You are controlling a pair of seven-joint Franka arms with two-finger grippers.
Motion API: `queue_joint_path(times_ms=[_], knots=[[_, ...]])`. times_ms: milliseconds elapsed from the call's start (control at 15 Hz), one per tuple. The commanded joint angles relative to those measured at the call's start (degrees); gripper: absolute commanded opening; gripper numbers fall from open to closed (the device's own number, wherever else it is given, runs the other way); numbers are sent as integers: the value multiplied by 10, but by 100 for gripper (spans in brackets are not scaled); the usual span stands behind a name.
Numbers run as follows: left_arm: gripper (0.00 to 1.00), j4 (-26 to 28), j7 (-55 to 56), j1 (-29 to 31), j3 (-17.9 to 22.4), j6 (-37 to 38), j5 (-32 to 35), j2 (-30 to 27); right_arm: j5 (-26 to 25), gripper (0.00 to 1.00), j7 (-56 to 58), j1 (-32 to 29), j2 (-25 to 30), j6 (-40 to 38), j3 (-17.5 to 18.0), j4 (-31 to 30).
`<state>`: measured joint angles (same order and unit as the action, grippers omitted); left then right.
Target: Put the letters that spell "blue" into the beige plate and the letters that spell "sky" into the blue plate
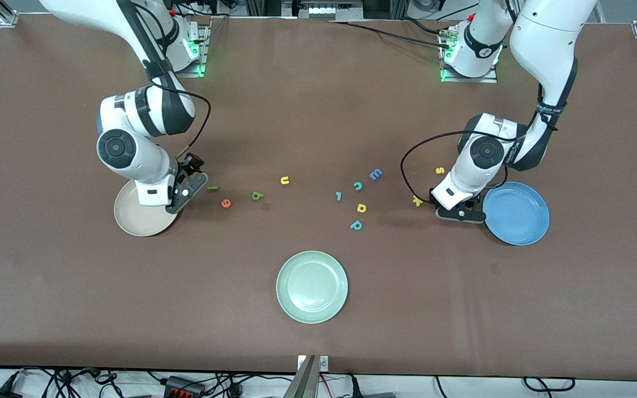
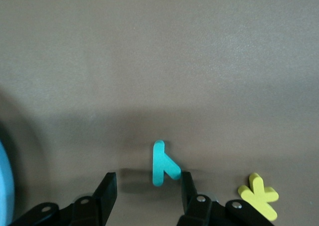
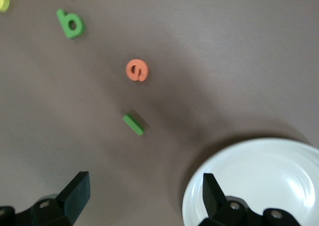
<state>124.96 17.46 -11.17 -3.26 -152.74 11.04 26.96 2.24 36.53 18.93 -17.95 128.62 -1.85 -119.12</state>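
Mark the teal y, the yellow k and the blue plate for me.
teal y (image 2: 162,164): left wrist view, where its strokes join.
yellow k (image 2: 259,196): left wrist view, centre of the letter.
blue plate (image 1: 517,214): front view, bare middle of the dish.

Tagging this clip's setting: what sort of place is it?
Likely a robotics lab bench: two arms bolted along a brown table, loose cables at its edges, and sorting props such as the green plate and foam letters.

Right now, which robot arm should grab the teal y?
Left. The left gripper is already down at the teal "y", fingers either side, beside the blue plate. The right gripper is open over the beige plate, at the table's right-arm end.
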Motion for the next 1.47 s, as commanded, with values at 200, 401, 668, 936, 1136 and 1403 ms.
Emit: queue_joint_path(times_ms=[200,401,668,936,1136,1403], knots=[[59,4,-1,5,-4,-32,13,8,-78,80,44,57,6,36,-4,-36],[40,4,-1,5,-4,-32,13,9,-105,69,79,50,-11,65,-4,-34],[14,2,-1,4,-5,-30,14,3,-105,59,115,48,-31,93,-4,-34],[12,-3,-2,0,-4,33,14,-41,-104,56,120,52,-47,114,-4,-35],[12,-30,-47,1,-5,135,14,-82,-104,55,120,52,-60,124,-3,-37],[12,-85,-173,40,-3,261,14,-91,-104,54,120,55,-64,124,-3,-37]])
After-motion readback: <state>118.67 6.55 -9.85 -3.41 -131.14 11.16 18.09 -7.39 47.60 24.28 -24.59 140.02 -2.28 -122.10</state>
